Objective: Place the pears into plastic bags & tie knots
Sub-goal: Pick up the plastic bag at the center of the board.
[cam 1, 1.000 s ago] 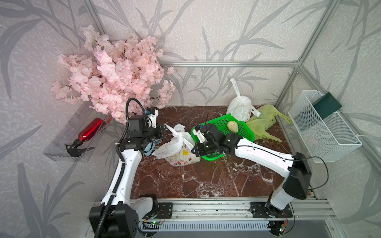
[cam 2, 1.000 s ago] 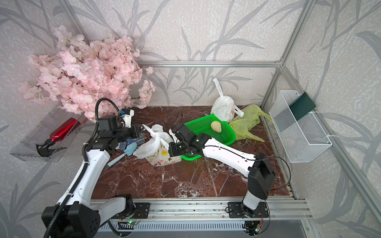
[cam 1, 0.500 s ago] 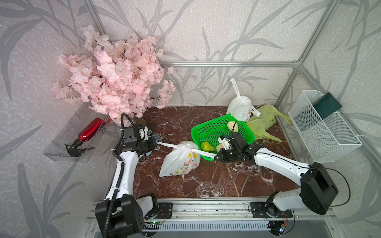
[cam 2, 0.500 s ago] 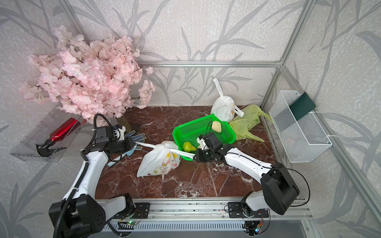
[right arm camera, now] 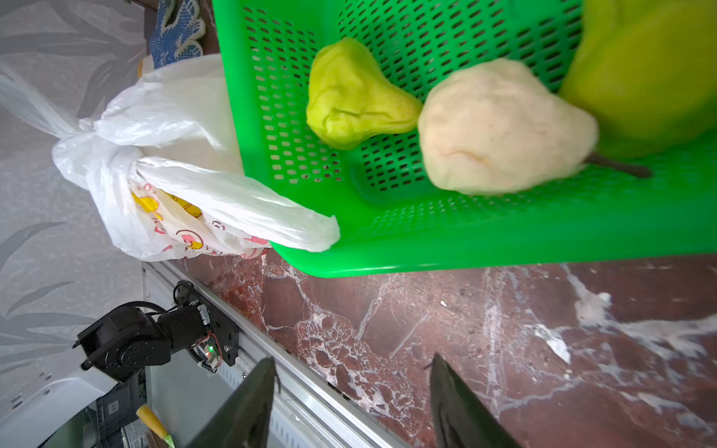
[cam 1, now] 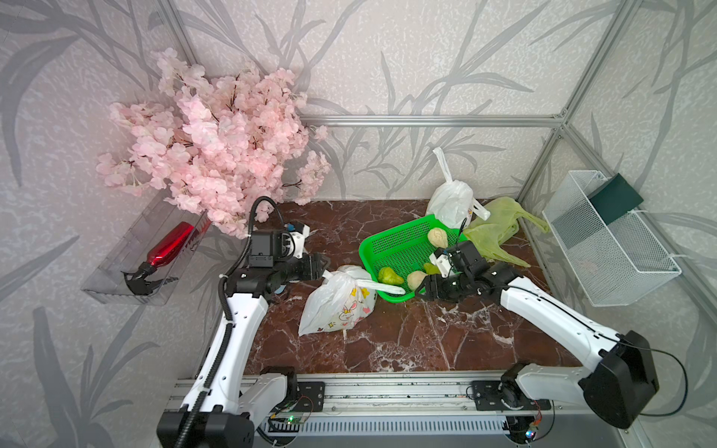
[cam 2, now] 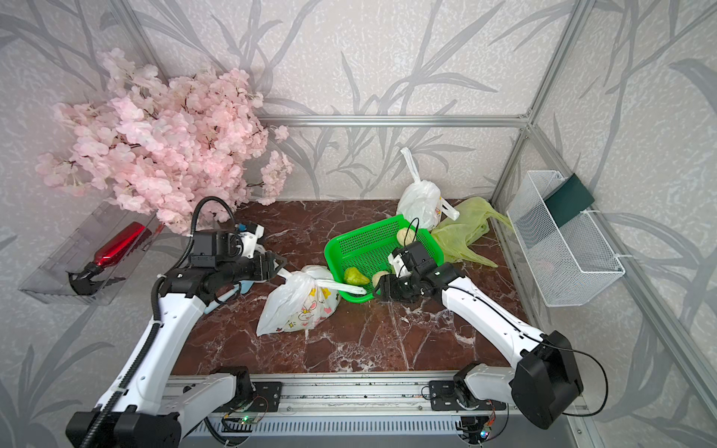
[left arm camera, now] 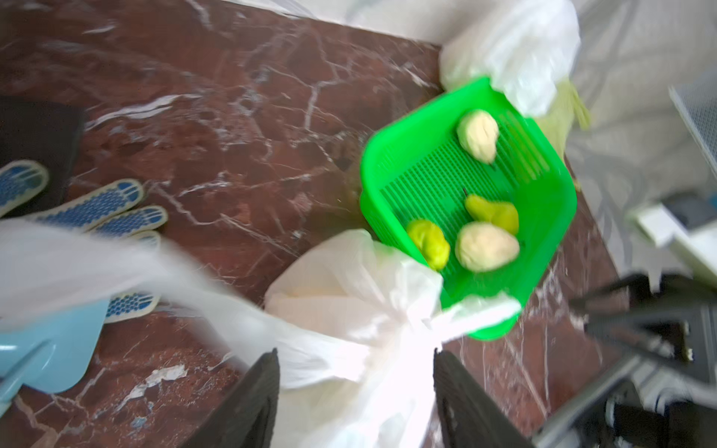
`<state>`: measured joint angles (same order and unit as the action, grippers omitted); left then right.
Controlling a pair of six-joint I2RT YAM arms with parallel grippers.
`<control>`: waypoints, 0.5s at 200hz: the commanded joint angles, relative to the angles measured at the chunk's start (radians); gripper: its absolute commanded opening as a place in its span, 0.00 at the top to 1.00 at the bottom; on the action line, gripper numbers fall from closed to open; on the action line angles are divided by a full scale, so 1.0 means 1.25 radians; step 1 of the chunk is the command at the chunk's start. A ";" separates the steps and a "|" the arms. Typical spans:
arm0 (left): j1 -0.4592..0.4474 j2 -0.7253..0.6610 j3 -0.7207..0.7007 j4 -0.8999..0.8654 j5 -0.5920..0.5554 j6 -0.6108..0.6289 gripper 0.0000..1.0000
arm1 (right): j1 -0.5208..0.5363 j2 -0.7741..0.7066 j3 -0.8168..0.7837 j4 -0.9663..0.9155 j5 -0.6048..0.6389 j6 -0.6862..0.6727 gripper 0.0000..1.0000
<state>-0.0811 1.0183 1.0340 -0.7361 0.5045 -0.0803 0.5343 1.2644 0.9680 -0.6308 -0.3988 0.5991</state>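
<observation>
The marble table point(cam 1: 407, 341) carried a green basket point(cam 1: 399, 248) toward its back right. A printed white bag point(cam 1: 333, 310) lay against the basket's front corner, with one handle strip draped over the rim. The left gripper point(cam 1: 325, 267) and right gripper point(cam 1: 422, 289) flanked it, jaws apart and gripping nothing. Four pears point(cam 1: 390, 276) lay in the basket. The bag's knot point(right arm camera: 112, 155) was tied.

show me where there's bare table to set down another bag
Widest bare marble: the front strip between the tied rabbit-print bag and the front rail. A second patch lies at the back, between the blossom branch and the green basket. Crowded: the back right corner, where basket, white bag and yellow-green bag bunch together.
</observation>
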 commanded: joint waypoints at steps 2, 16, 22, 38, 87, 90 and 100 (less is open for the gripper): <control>-0.104 -0.010 0.007 -0.133 -0.097 0.070 0.11 | -0.021 -0.011 -0.015 -0.038 0.052 0.016 0.34; -0.179 0.013 0.008 -0.144 -0.154 0.096 0.01 | -0.021 -0.011 -0.018 -0.003 0.053 0.025 0.34; -0.209 0.030 0.010 -0.143 -0.173 0.111 0.01 | -0.021 -0.007 -0.019 0.010 0.048 0.051 0.34; -0.259 0.066 -0.001 -0.111 -0.267 0.151 0.01 | -0.022 0.009 -0.010 0.019 0.038 0.049 0.34; -0.291 0.156 -0.073 0.053 -0.405 0.211 0.07 | -0.057 -0.018 -0.037 0.015 0.048 0.038 0.34; -0.293 0.165 -0.077 0.059 -0.408 0.211 0.09 | -0.062 -0.020 -0.040 0.017 0.048 0.040 0.34; -0.295 0.196 -0.083 0.063 -0.410 0.217 0.19 | -0.077 -0.026 -0.045 0.018 0.044 0.040 0.34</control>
<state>-0.4294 1.2049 0.9604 -0.7357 0.0761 0.1318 0.4740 1.2675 0.9398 -0.6186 -0.3553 0.6430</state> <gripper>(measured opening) 0.897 0.658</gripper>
